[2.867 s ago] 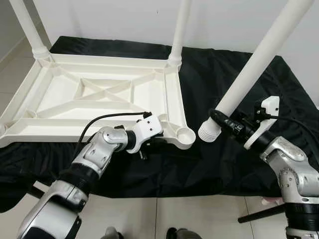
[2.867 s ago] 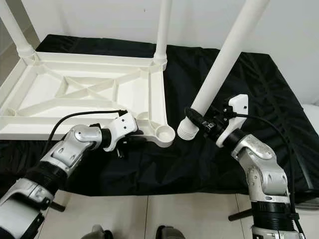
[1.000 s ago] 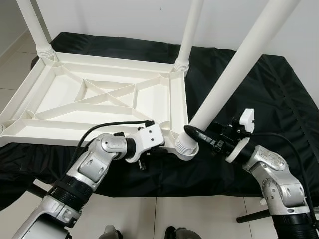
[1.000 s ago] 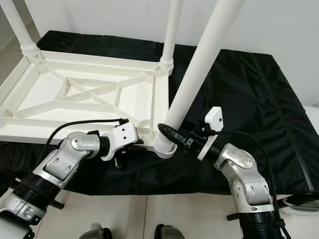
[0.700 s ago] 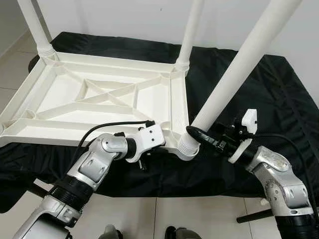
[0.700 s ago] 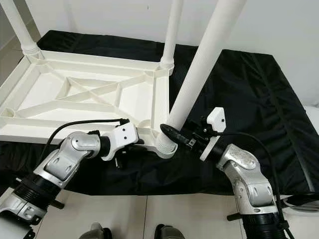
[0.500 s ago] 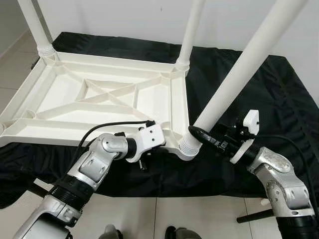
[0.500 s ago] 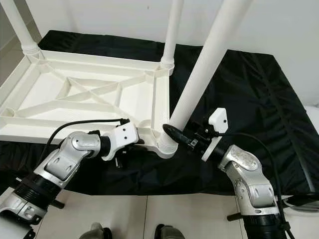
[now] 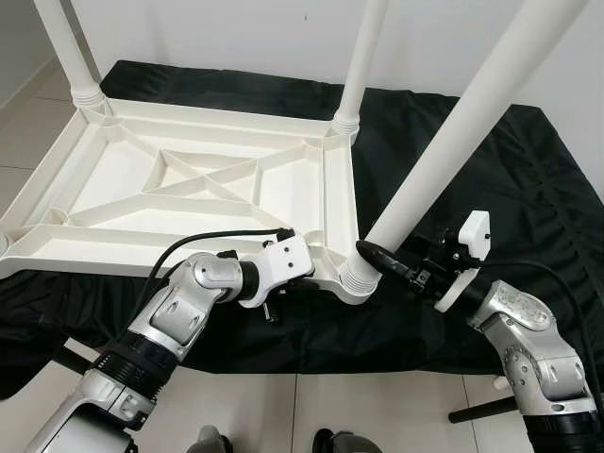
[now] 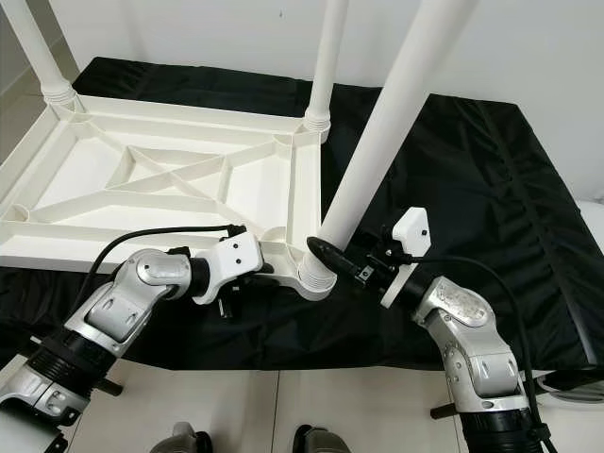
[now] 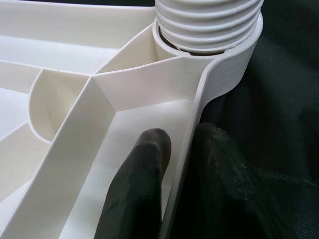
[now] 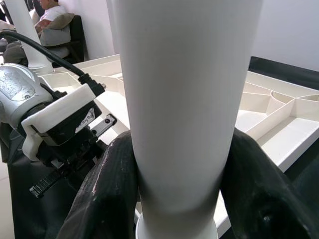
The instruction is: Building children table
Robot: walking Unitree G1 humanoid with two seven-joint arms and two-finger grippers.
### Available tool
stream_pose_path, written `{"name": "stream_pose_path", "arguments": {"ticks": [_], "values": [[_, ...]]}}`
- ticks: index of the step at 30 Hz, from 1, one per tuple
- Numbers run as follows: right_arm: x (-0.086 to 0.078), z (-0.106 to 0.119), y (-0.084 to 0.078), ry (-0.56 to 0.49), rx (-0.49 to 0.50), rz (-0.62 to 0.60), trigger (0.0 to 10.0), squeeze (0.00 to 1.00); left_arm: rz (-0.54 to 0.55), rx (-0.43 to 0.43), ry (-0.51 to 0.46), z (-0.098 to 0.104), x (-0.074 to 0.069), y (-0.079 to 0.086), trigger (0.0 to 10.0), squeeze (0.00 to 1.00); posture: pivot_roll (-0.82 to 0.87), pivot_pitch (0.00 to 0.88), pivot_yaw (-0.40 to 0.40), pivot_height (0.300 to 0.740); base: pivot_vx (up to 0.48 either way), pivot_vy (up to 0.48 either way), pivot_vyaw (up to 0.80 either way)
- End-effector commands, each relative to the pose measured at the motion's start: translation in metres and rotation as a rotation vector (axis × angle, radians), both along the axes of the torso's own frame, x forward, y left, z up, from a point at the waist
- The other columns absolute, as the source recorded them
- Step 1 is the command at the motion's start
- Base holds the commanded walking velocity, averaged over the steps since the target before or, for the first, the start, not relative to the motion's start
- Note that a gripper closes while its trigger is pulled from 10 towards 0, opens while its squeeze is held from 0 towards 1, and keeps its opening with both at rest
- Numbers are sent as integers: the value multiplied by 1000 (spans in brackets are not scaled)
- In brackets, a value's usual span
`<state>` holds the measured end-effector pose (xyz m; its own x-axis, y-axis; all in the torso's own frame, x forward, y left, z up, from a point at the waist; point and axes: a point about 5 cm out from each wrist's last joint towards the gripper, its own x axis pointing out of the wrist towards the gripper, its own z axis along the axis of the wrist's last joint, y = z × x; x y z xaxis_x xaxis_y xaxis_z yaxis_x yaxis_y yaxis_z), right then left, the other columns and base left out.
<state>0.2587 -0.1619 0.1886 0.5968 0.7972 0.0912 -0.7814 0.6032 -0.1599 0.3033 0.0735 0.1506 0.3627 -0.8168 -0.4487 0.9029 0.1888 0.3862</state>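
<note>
left eye view: the upturned white tabletop lies on a black cloth. the left gripper pinches its near rim, just beside the corner socket. the right gripper clamps a white leg low down, its threaded end sitting in that socket.

left wrist view: both fingers squeeze the rim, the socket just ahead.

right wrist view: the fingers grip the leg between them.
</note>
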Motion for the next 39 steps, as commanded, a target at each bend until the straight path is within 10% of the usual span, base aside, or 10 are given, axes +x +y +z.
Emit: {"name": "stream_pose_path", "arguments": {"ticks": [1, 39], "values": [[-5, -21, 4, 96, -60, 25, 10000, 0, 20, -24, -108, 19, 7, -3, 10000, 0, -72, 138, -33, 740, 0, 0, 0], [2, -36, -2, 162, -104, 184, 10000, 0, 13, -22, -109, 22, 4, -2, 10000, 0, -57, 172, -19, 740, 0, 0, 0]]}}
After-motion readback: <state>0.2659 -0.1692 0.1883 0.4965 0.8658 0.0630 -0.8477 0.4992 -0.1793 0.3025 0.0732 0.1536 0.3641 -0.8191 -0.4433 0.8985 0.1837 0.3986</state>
